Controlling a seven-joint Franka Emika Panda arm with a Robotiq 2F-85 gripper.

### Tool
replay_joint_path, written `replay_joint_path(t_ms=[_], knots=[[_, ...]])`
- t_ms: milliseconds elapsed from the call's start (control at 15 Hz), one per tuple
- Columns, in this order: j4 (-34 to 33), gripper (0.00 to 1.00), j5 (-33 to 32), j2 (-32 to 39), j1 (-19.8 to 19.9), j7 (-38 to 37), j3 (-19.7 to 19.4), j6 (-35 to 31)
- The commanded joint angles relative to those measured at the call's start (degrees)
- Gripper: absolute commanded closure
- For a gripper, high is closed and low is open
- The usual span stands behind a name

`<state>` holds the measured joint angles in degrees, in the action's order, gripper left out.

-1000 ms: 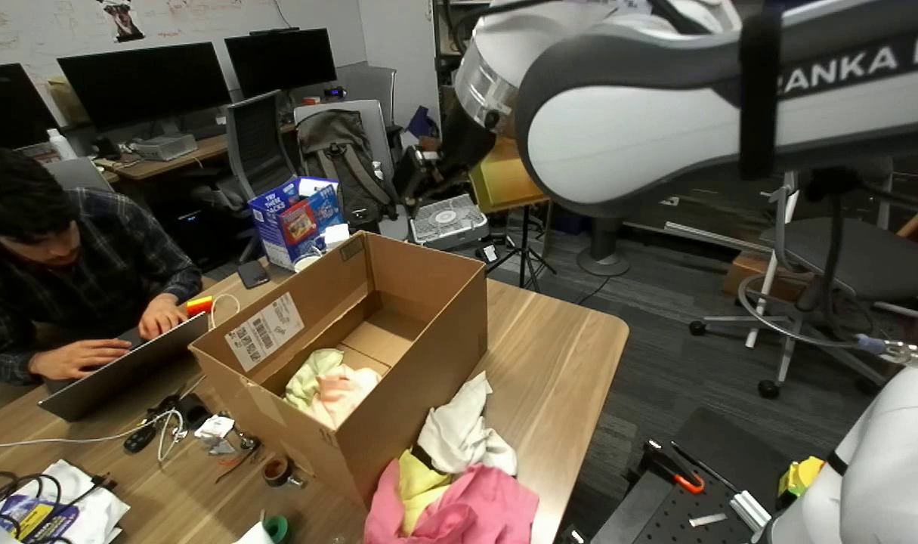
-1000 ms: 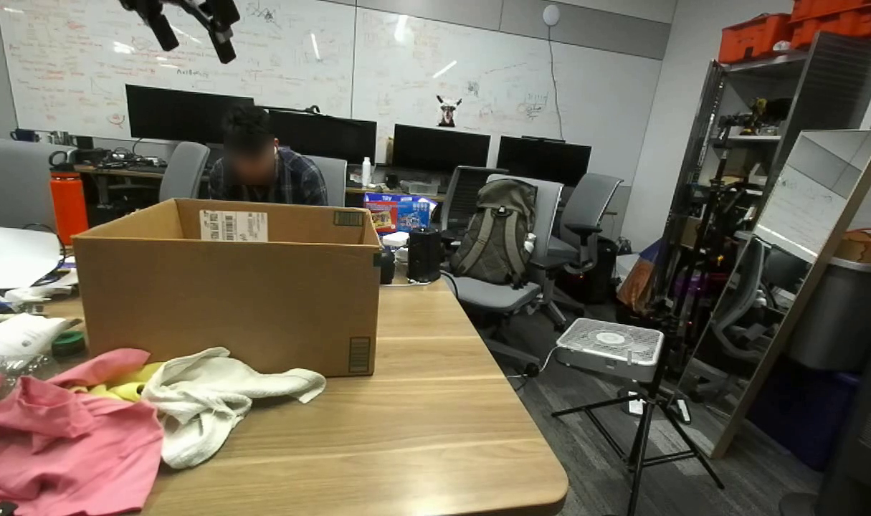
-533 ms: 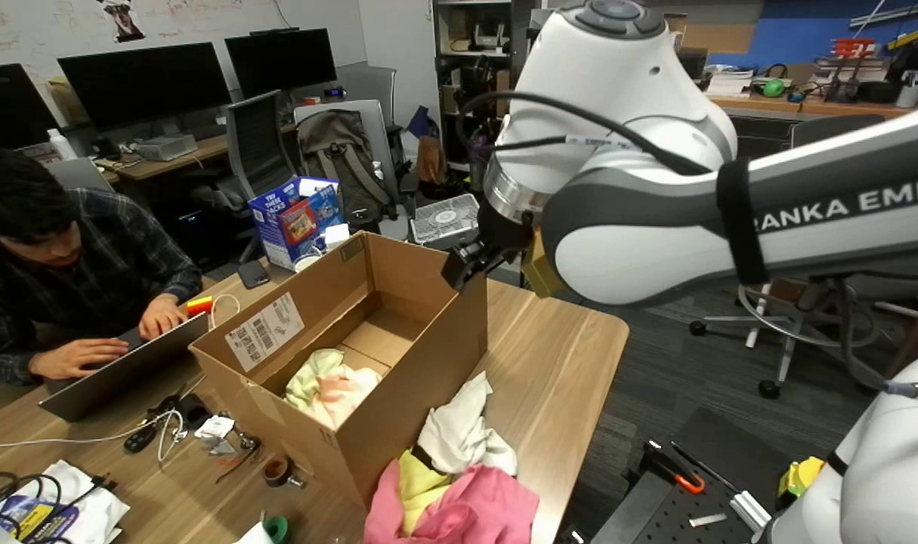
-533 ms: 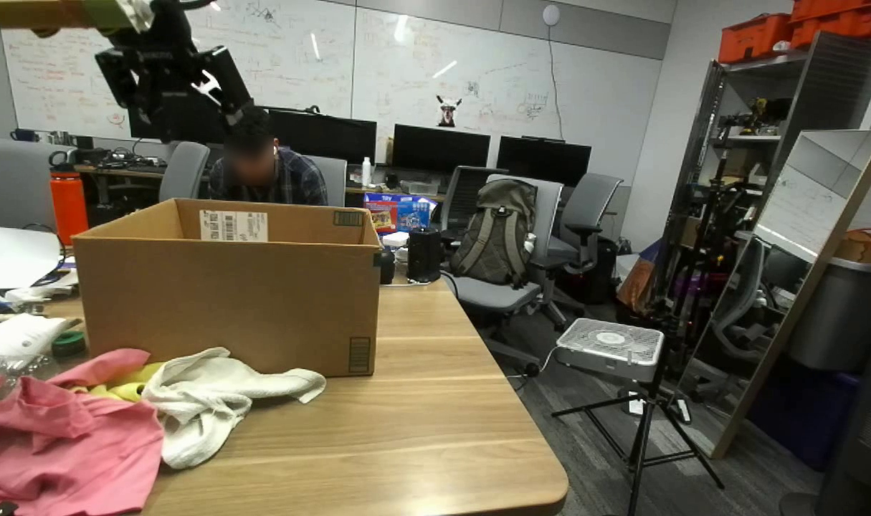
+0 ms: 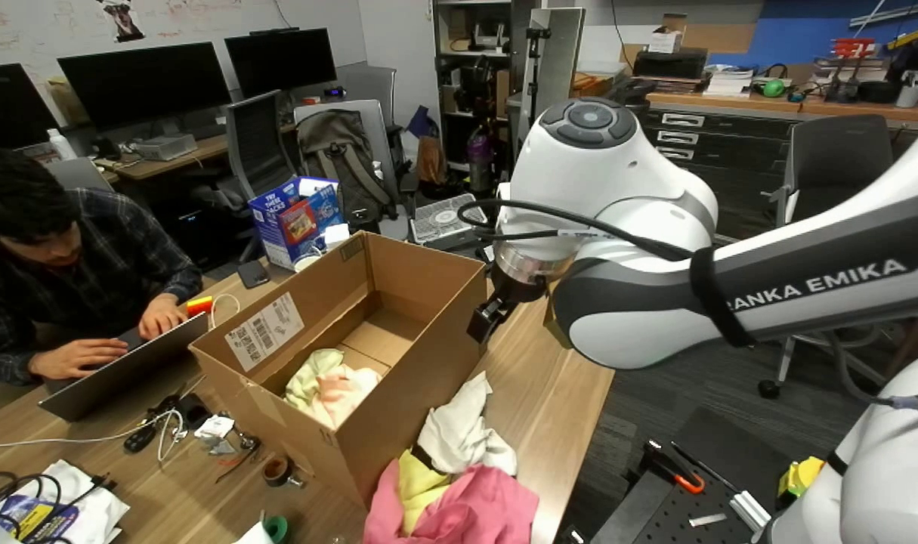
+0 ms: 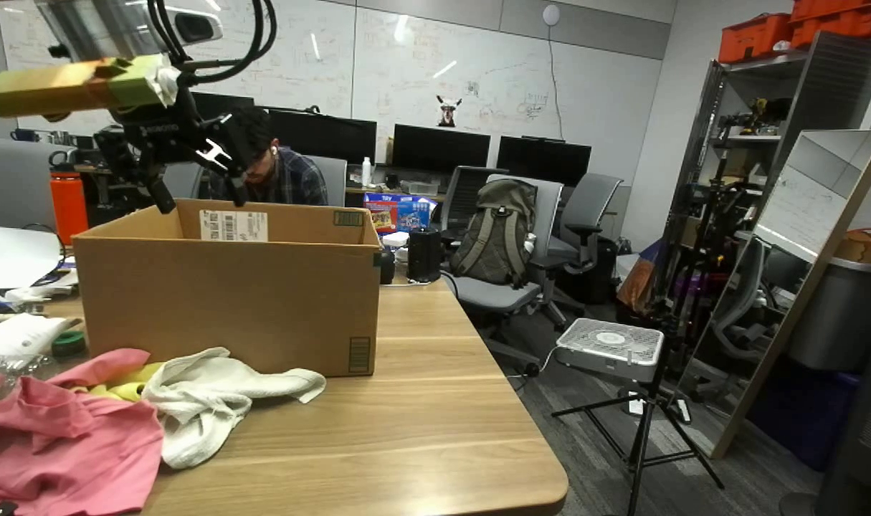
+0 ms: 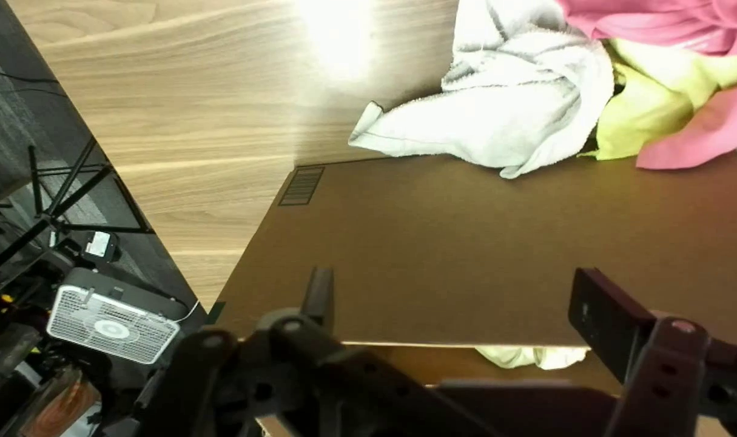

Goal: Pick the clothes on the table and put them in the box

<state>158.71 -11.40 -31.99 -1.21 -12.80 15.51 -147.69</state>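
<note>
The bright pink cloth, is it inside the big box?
No, the bright pink cloth lies on the table, outside the box.

Computer monitors [image 6: 441, 159], swivel chairs [image 6: 591, 204], a whiteboard [image 6: 406, 79] covered in writing and a Franka robot arm [image 5: 647, 325] mark an office-style robotics lab.
</note>
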Motion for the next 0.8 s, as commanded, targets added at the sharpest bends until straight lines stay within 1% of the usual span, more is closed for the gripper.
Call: replay_joint_path(t_ms=[0,200,333,533,733], knots=[[-0.1,0.0,-2.9,5.5,0.5,0.5,0.9,-2.8],[0.0,0.0,-6.8,11.1,1.7,-1.5,2.5,-4.4],[0.0,0.0,-10.9,14.7,3.1,-3.5,3.7,-5.8],[0.1,0.0,-20.0,20.1,5.4,-8.6,4.7,-7.5],[0.1,0.0,-27.2,25.0,6.1,-12.5,4.3,-7.2]])
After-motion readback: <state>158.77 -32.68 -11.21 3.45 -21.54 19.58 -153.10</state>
